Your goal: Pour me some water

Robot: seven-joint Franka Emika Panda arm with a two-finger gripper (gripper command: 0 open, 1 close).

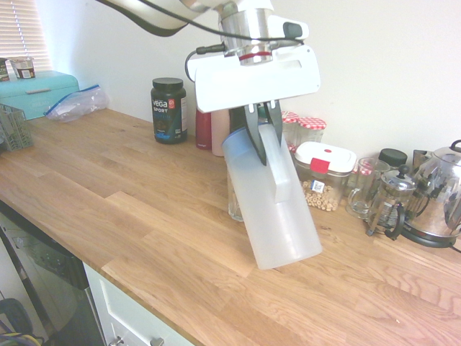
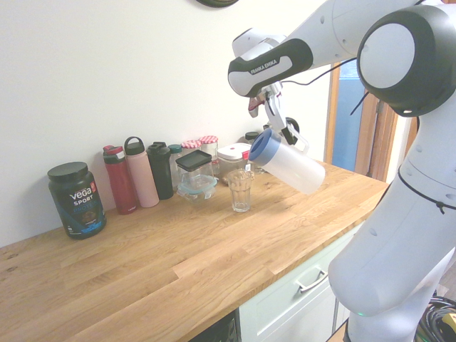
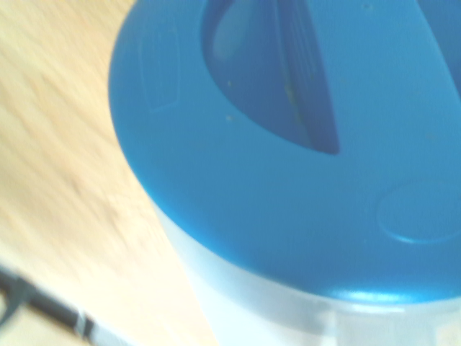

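Gripper (image 2: 279, 122) clenched on the handle of the jug (image 2: 288, 164), near its top. Jug is off the tabletop (image 2: 214, 249), tilted, blue lid (image 3: 288, 180) leaning toward the glass (image 2: 241, 190). The glass stands upright on the wood, just below and beside the lid end; in the first exterior view it is mostly hidden behind the jug body.

Water: not clearly readable through the frosted wall; cannot tell the level in jug or glass.

Handling, as judged: the jug is stiff plastic, smooth and likely a bit slippery; with water inside, the weight will shift toward the lid as it tips. A hold on the handle close to the lid suits this, since it keeps the spout end steady. The glass looks light and easy to knock, and breakable.

Surroundings: along the wall behind the glass stand a row of bottles (image 2: 141, 174), a small clear container with a black lid (image 2: 194, 174), jars with checked lids (image 1: 311, 130) and a box with a white lid (image 1: 325, 173). A dark protein tub (image 2: 76, 199) sits well apart. Kettle (image 1: 436, 198) and coffee press (image 1: 389, 202) stand at the far end. The container behind the glass is near, so little room to overshoot.
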